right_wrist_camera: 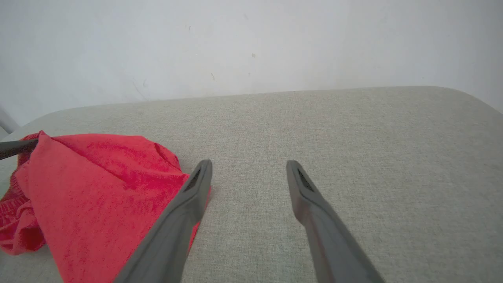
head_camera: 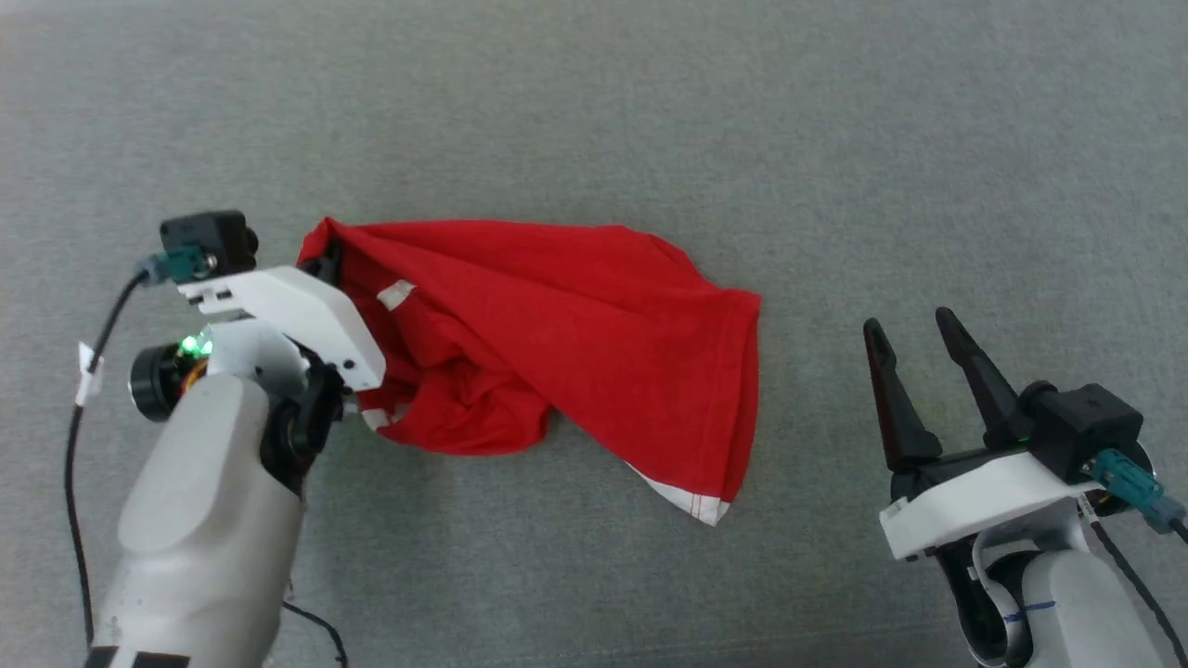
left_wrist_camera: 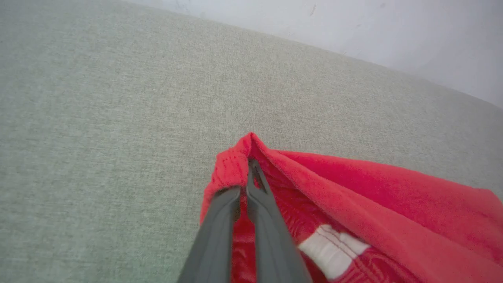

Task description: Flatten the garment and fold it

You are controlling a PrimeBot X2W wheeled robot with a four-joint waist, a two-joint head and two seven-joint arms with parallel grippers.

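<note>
Currently left gripper (left_wrist_camera: 245, 179) clamps the garment (head_camera: 557, 315), frame mid-left (right gripper (head_camera: 908, 320) spread, empty); we should pull outward slowly.

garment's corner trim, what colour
White band edging the bright red soft fabric garment; head view shows it best.

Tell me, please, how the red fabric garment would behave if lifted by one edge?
Probably floppy: the bright red soft fabric garment lies in loose, crumpled folds and sags from the left hand pinching its edge. Likely light, as that pinch alone tents it. It may drag on the textured grey surface.
</note>
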